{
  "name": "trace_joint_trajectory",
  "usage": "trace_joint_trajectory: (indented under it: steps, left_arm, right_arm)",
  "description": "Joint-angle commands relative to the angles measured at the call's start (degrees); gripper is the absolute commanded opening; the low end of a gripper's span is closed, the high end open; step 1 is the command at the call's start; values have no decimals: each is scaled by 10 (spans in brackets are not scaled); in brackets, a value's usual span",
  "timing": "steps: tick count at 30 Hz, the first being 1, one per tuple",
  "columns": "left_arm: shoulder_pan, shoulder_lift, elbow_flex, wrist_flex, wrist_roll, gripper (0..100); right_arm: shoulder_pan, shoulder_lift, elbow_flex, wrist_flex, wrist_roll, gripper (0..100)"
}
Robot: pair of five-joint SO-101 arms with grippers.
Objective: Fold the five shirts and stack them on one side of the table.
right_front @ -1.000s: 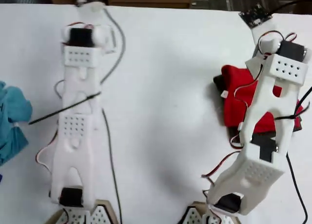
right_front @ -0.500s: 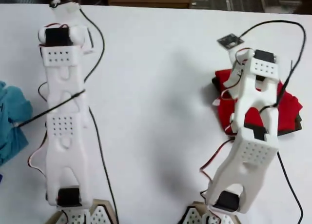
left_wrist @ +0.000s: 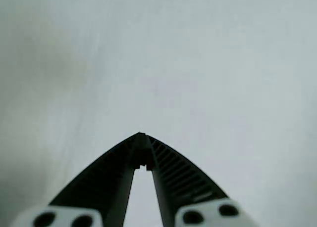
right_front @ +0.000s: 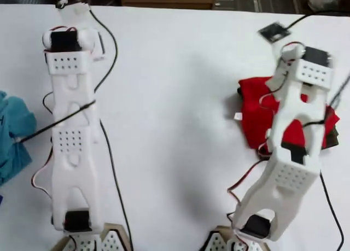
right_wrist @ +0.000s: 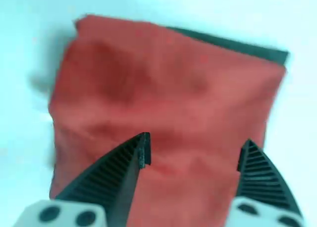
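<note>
A folded red shirt [right_front: 256,117] lies on the right side of the white table [right_front: 175,70], stacked on a dark shirt [right_front: 332,136] whose edge peeks out. In the right wrist view my right gripper [right_wrist: 195,150] hangs open just above the red shirt [right_wrist: 163,88], nothing between its fingers; the dark shirt [right_wrist: 228,41] shows beyond its far edge. A crumpled teal shirt [right_front: 12,136] lies at the table's left edge. My left gripper [left_wrist: 142,140] is shut and empty over bare table at the far left.
The left arm [right_front: 71,125] stretches along the left side toward the far edge, and the right arm [right_front: 290,152] stands over the red pile. Loose black cables [right_front: 112,152] trail across the table. Both arm bases [right_front: 93,240] sit at the near edge.
The left arm shifted left and farther out, then held still. The right arm drew in over the red shirt, then swung outward again; the shirt's far-left corner now lies flatter.
</note>
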Motion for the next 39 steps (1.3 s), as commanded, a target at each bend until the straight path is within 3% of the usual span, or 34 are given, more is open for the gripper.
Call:
trace_joint_trajectory:
  steps: [1,7,18,35,39]
  left_arm:
    - [-8,-15,-22,4,-4,22]
    - [-8,-15,-22,4,-4,22]
    - [-8,-15,-22,5,-4,22]
    - [-6,-16,-22,5,-4,22]
    - [-5,-16,-22,5,-4,22]
  right_arm:
    - [24,-50,-25,57,0,283]
    - [80,-50,1,86,-76,184]
    - [182,-48,22,55,-91,217]
    - [199,18,103,14,-89,179]
    - [204,38,103,5,-89,91]
